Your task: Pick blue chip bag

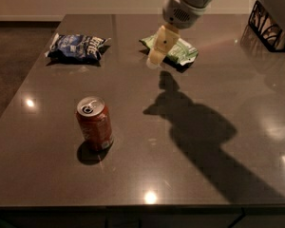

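The blue chip bag (77, 47), dark blue foil with white lettering, lies flat at the far left of the dark table (147, 175). My gripper (154, 61) hangs from the arm that comes in at the top right. It is held above the table in front of the left end of the light-green chip bag (180, 52), well to the right of the blue bag and not touching it. It holds nothing that I can see.
A red soda can (94, 122) stands upright at the front left of the table. A black wire basket (270, 30) sits at the far right edge. The arm's shadow falls across the table's right half.
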`<state>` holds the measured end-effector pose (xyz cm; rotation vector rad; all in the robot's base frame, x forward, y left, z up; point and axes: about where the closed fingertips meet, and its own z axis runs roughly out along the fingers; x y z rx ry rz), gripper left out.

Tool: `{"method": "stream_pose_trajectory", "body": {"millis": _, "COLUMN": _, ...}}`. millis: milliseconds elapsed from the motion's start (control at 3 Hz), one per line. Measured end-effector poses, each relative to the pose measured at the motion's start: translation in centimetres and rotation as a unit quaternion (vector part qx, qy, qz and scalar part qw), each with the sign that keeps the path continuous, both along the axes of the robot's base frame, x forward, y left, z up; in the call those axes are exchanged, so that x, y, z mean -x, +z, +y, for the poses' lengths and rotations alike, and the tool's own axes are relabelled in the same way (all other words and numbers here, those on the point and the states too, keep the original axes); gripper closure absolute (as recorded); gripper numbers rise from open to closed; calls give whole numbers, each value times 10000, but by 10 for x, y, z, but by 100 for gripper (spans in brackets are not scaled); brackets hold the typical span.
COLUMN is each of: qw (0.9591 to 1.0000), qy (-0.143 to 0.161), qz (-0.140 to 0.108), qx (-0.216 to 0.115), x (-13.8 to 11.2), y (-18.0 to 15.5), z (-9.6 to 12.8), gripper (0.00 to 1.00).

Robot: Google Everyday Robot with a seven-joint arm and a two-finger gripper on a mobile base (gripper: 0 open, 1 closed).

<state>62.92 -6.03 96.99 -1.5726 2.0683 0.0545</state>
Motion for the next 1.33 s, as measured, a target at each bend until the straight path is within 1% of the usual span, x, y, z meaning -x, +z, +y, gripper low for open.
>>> {"method": "stream_pose_trajectory", "body": {"millis": 333, "qw": 9997, "qy": -142, "qz": -108, "qx": -186, "x": -32, "y": -10, "z": 28, "gripper": 0}}
{"method": "stream_pose_trajectory", "body": {"millis": 667, "qw": 9985, "qy": -391, "qz": -194, "qx": -317, "x": -60, "y": -23, "z": 53, "gripper": 0}}
{"method": "stream_pose_trajectory", "body": {"millis": 1000, "qw": 9964, "qy": -620, "qz": -135, "qx": -565, "x": -76, "y": -35, "z": 78, "gripper": 0}}
{"method": "stream_pose_trajectory", "body": {"millis": 1333, "qw": 9938, "qy": -665, "qz": -30, "qx": -886, "x": -80, "y": -57, "z": 127, "gripper": 0}}
